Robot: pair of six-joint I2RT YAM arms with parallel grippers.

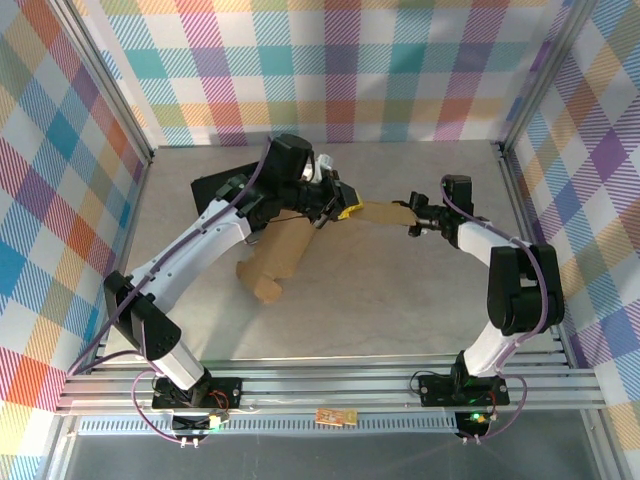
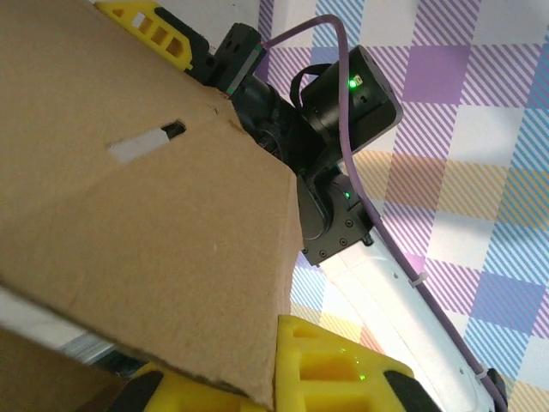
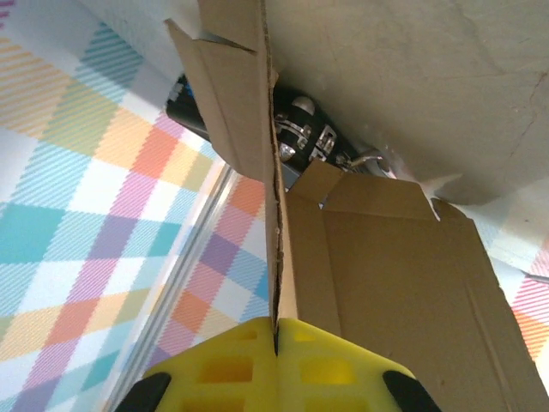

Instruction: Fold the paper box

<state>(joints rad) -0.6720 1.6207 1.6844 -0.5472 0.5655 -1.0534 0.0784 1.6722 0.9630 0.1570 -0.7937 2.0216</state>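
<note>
The paper box (image 1: 300,250) is an unfolded sheet of plain brown cardboard held over the middle of the table (image 1: 400,310). In the overhead view it slants from a low end at 7 o'clock up to a high end at 3 o'clock; whether the low end touches the table cannot be told. The left gripper (image 1: 340,208) is closed on the sheet at about 1 o'clock from its middle. The right gripper (image 1: 418,222) pinches the far end at 3 o'clock, and its wrist view shows the yellow fingers (image 3: 343,369) pressed together with a cardboard edge caught in their seam. A black case with metal latches (image 1: 215,185) lies behind, at 10 o'clock. The sheet looks light and thin: stiff across each panel but ready to hinge at its scored creases, so unsupported flaps will likely droop or swing. Its surface seems dry and matte, offering fair grip, though a hard pinch could dent an edge or tear near the die-cut slot (image 2: 146,142). The best holds are probably flat panel edges close to a crease, away from the small tabs.
</note>
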